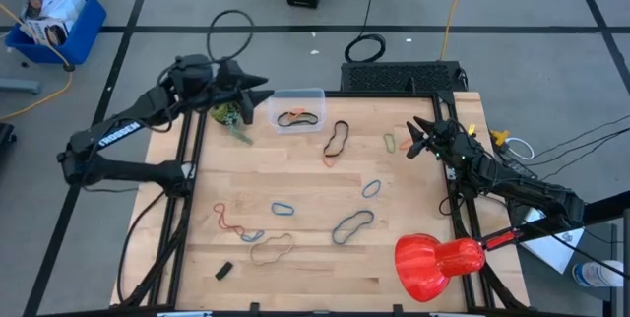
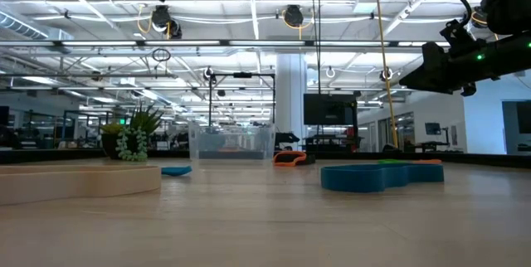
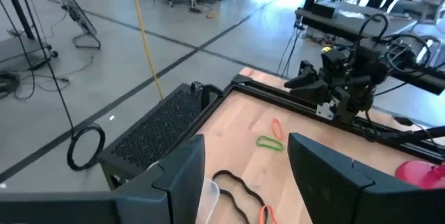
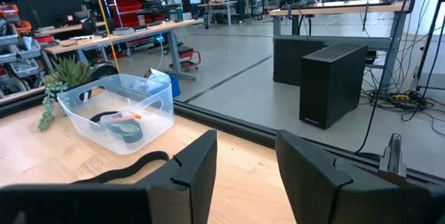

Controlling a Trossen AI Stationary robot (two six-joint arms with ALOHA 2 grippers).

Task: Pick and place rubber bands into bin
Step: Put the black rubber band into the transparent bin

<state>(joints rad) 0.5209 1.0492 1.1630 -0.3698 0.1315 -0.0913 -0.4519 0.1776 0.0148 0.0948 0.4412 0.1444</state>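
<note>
The clear bin (image 1: 298, 110) stands at the table's far edge with a black and an orange rubber band (image 1: 298, 118) inside; it also shows in the right wrist view (image 4: 122, 109) and the low view (image 2: 232, 143). Several rubber bands lie flat on the table: black (image 1: 337, 138), green (image 1: 390, 142), orange (image 1: 413, 128), blue (image 1: 371, 188), red (image 1: 228, 219), grey-blue (image 1: 352, 224), tan (image 1: 271, 250). My left gripper (image 1: 264, 94) hangs open and empty just left of the bin, high above it (image 3: 247, 175). My right gripper (image 1: 413, 140) is open and empty (image 4: 247, 168) above the right side, by the green band.
A small potted plant (image 1: 228, 115) stands left of the bin. A small black block (image 1: 223, 271) lies near the front left. A red rounded object (image 1: 438, 263) sits at the front right corner. A blue crate (image 1: 54, 22) stands on the floor, far left.
</note>
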